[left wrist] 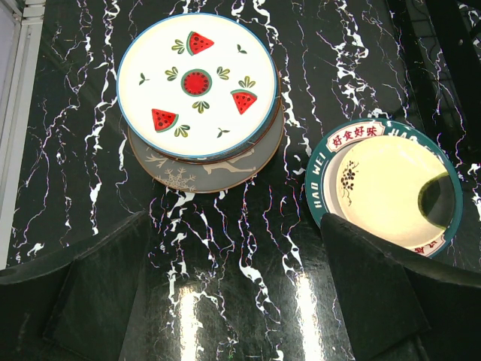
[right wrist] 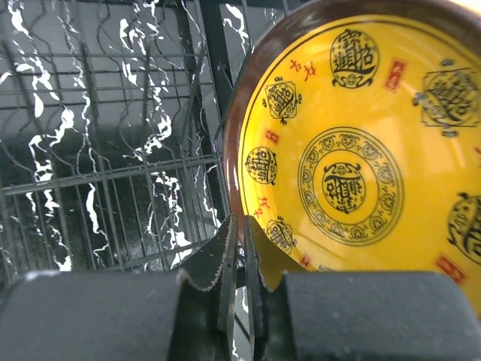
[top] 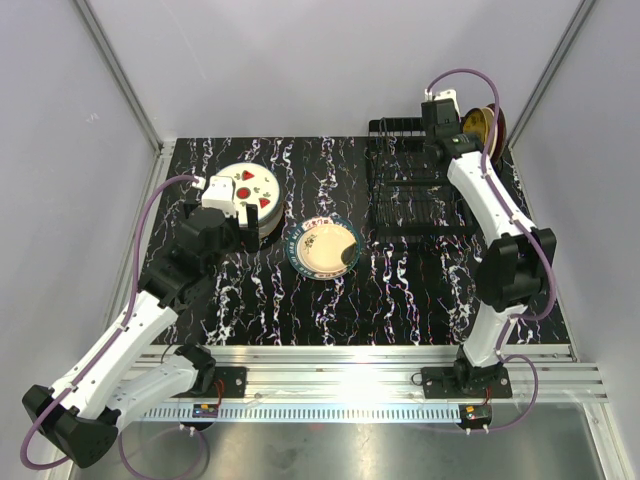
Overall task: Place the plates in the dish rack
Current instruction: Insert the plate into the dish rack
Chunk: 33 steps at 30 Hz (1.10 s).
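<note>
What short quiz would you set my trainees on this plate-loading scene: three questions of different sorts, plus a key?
1. True or false: the left gripper is holding a plate.
2. Which plate tops the stack? A watermelon; B teal-rimmed; C plain black.
3. Fill in: the right gripper is shut on the rim of the ____ plate, by the dish rack.
Key: 1 false, its jaws stand open and empty. 2 A, the watermelon plate. 3 yellow: the yellow plate.
</note>
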{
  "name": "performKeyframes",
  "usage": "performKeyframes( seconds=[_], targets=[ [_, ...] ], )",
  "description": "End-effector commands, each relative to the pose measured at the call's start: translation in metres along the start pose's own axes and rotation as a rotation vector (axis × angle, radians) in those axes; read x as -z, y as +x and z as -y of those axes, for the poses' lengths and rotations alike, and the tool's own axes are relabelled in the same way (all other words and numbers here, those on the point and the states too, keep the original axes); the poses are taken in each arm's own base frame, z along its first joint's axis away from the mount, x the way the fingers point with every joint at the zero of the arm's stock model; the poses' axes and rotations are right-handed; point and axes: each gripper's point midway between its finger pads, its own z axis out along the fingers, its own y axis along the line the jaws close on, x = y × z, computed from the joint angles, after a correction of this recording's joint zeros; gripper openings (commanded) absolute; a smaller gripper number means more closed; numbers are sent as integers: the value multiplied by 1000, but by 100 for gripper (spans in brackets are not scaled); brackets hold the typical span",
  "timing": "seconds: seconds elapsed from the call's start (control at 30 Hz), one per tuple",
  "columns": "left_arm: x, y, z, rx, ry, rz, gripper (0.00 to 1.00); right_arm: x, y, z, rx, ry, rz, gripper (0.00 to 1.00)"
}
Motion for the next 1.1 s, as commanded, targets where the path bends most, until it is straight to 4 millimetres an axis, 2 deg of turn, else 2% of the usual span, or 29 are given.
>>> performKeyframes(
  seconds=[0.0, 0.5, 1.07],
  targets=[
    [5, -21, 5, 31, 24, 67, 99, -10, -4, 4, -18, 17, 20, 13],
    [6, -22, 5, 31, 28, 70, 99, -26, 9, 4, 9, 45, -14, 12],
    [8, -23, 6, 33, 30, 76, 99, -30, 18, 8, 58, 70, -44, 12]
  ],
)
